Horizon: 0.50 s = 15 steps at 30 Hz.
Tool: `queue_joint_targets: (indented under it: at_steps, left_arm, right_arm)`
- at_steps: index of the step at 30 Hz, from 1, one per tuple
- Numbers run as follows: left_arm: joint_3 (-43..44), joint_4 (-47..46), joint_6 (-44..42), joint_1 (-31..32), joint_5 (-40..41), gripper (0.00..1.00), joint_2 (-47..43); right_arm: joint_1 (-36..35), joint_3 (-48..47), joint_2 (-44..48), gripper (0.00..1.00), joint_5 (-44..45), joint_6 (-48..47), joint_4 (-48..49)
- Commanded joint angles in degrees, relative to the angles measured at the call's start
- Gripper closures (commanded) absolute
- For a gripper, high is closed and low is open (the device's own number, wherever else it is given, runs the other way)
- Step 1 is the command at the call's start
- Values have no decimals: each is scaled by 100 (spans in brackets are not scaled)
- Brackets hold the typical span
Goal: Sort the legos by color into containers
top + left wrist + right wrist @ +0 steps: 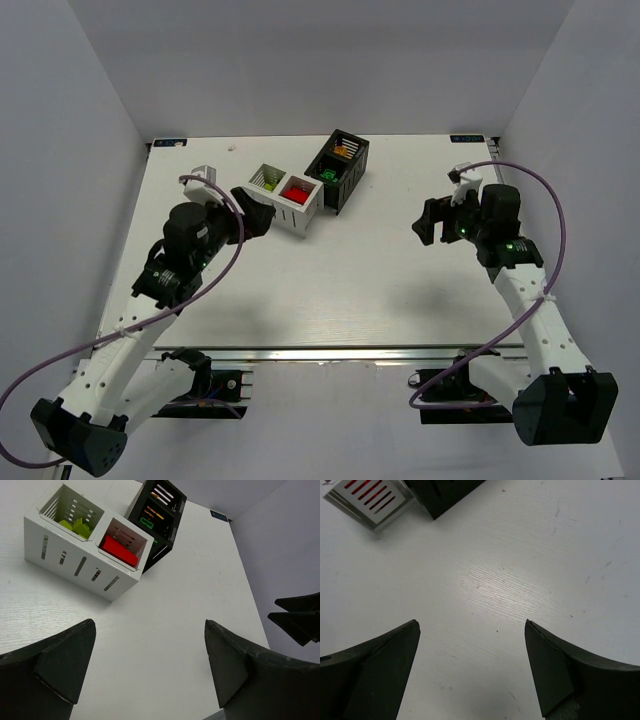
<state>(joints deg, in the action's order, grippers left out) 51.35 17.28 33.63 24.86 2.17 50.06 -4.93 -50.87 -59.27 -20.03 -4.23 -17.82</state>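
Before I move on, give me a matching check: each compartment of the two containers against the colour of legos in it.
Compartments, as the top camera sees them:
1. white container, left compartment
2. white container, right compartment
3. black container, far compartment
4. black container, near compartment

Contents:
A. red legos
B. green legos
C. lime green legos
D. orange-yellow legos

Pairs: 1-C, 2-A, 3-D, 4-B.

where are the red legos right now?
In the top view, the red legos sit at far centre, inside the white container's right compartment, beside the black container and just ahead of the left gripper.
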Motion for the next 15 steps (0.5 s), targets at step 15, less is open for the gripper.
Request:
queue_joint_targets:
  at_steps: [15]
  left_arm:
    - [-284,223,223,10,213,2,-629]
  right_arm:
    - [18,51,732,11,615,1,-380]
